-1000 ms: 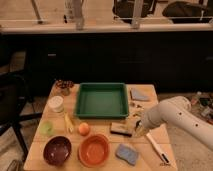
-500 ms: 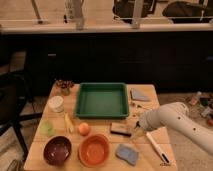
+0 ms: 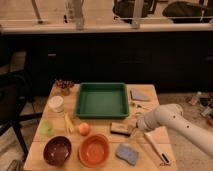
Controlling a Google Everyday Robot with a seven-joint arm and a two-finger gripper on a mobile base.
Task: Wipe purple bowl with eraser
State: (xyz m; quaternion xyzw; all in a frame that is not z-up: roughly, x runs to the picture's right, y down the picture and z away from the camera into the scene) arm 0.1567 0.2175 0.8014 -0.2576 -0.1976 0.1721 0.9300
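Since a second ago the white arm (image 3: 167, 117) has sunk a little lower over the right half of the desk (image 3: 100, 125), bringing the pincer (image 3: 132, 130) down to the right end of the eraser (image 3: 120, 128); nothing else on the desk has shifted. Its two fingers stand apart, and it seems to sit just beside the eraser, though the wrist hides whether they touch. There is one eraser, a small rectangular block with a light tan top over a dark base, lying flat just in front of the green tray (image 3: 102, 100). Two bowls stand side by side at the front edge. One is the purple bowl (image 3: 57, 150), round, glossy and dark maroon, at the front left corner and well apart from the eraser. The other is an orange bowl (image 3: 94, 149) just to its right, about the same width. Also on the desk are one blue-grey sponge pad (image 3: 127, 153) near the front, one long white brush (image 3: 155, 147) to the right of it, one white cup (image 3: 56, 103) left of the tray, one small orange fruit (image 3: 84, 128) just behind the orange bowl and one grey cloth (image 3: 138, 94) at the back right.
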